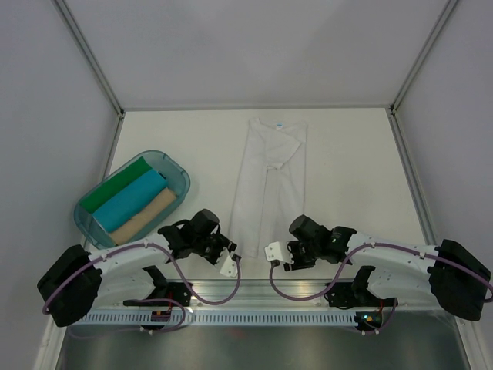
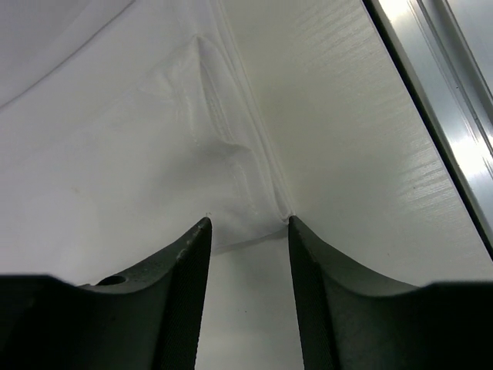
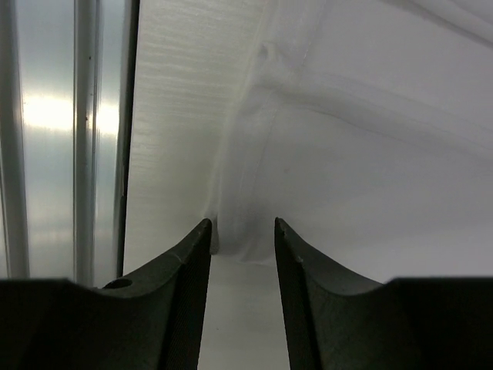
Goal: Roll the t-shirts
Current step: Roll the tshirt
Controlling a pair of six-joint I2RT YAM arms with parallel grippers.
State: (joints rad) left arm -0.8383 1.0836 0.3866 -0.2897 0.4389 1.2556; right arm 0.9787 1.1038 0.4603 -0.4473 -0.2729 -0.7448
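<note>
A white t-shirt lies folded into a long strip down the middle of the table, its blue neck label at the far end. My left gripper is at the strip's near left corner and my right gripper at its near right corner. In the left wrist view the left gripper is open, the hem corner of the shirt just at its fingertips. The right gripper is open too, with the shirt's hem edge lying between its tips. Neither is closed on the cloth.
A translucent teal tub stands at the left, holding a green roll, a turquoise roll and a tan roll. A metal rail runs along the near edge, close behind both grippers. Walls enclose the table.
</note>
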